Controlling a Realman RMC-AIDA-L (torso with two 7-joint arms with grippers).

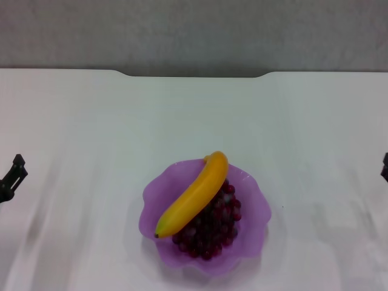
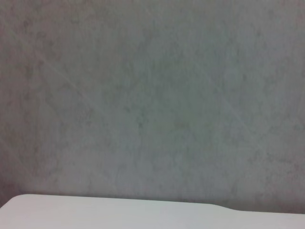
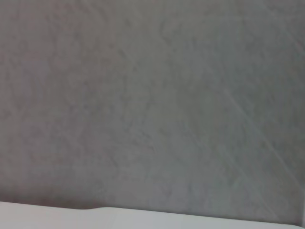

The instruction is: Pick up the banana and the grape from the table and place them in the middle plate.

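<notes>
The purple scalloped plate stands on the white table at the near middle. The bunch of dark red-purple grapes lies in the plate. The yellow banana lies diagonally on top of the grapes, its dark tip toward the plate's near left rim. My left gripper shows only as a dark tip at the left edge, far from the plate. My right gripper shows only as a dark sliver at the right edge. Neither holds anything that I can see.
The table's far edge has a shallow notch with a grey wall behind it. Both wrist views show only the grey wall and a strip of the table's edge.
</notes>
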